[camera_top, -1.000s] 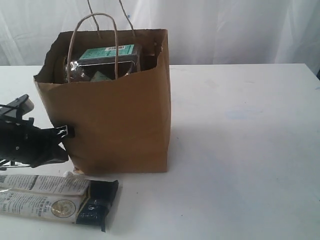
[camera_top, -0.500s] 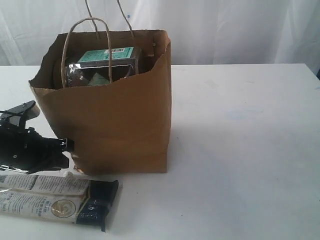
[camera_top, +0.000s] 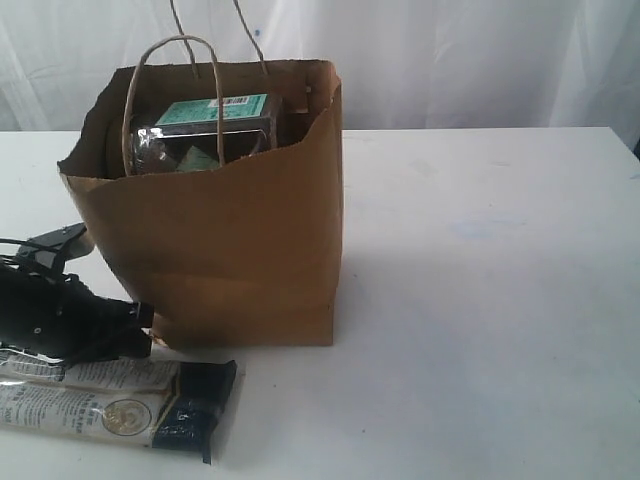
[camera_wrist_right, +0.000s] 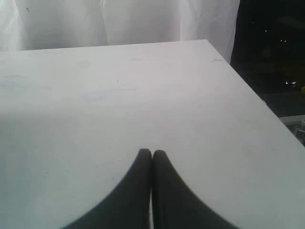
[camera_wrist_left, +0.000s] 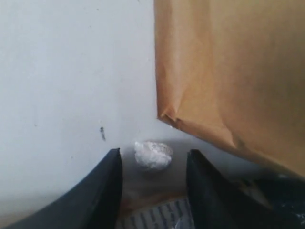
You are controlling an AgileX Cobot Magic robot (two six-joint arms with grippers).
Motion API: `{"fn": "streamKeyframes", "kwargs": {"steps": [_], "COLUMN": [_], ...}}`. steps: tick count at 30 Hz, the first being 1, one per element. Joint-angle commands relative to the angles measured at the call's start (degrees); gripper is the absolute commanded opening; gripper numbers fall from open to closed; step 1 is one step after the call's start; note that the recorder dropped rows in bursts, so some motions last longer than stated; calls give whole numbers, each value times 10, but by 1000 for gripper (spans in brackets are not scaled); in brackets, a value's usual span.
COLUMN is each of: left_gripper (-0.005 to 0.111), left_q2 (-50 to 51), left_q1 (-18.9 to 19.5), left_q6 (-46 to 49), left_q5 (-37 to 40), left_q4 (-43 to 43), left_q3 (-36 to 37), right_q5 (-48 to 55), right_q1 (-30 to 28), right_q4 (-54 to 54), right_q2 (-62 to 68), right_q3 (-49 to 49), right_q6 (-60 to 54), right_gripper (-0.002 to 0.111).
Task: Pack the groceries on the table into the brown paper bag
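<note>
The left gripper (camera_top: 138, 328) is held with its jaws spread and empty, just beside the long twin packet (camera_top: 105, 400), which is not yet packed and lies on the table (camera_top: 480, 300). Other groceries (camera_top: 215, 118) are seen inside the brown paper bag (camera_top: 230, 250). The right gripper (camera_wrist_right: 152, 153) is pressed together, holding nothing.

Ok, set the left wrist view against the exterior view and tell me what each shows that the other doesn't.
Only the left wrist view: a small crumpled white lump on the table between the parted jaws, near a bottom corner of the brown paper bag. Only the exterior view: the bag's open top, its twine handles and a teal-topped carton inside. Both: the bag, the white table and part of the long packet.
</note>
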Motion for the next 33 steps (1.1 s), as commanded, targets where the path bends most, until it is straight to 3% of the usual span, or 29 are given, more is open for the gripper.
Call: {"fn": "streamKeyframes", "kwargs": {"steps": [1, 4, 11, 19, 28, 33], "left_gripper": [48, 41, 0, 0, 0, 0], "left_q2": [3, 3, 3, -32, -127, -210], "left_q1": [-1, -1, -1, 1, 1, 38], "left_q6": [17, 17, 44, 44, 42, 41], "left_q5": [-8, -31, -24, -68, -50, -53], "left_q4": [-5, -5, -4, -4, -4, 1], "left_q3": [5, 5, 5, 5, 5, 5], "right_q5": [-5, -5, -5, -5, -5, -5], "right_q1": [-1, -1, -1, -1, -1, -1], "right_q4": [0, 0, 0, 0, 0, 0], "right_q2": [-2, -2, -2, -2, -2, -2], "right_q3": [1, 1, 1, 1, 1, 1], "right_q6": [3, 3, 3, 3, 3, 3], "right_gripper": [0, 0, 0, 0, 0, 0]}}
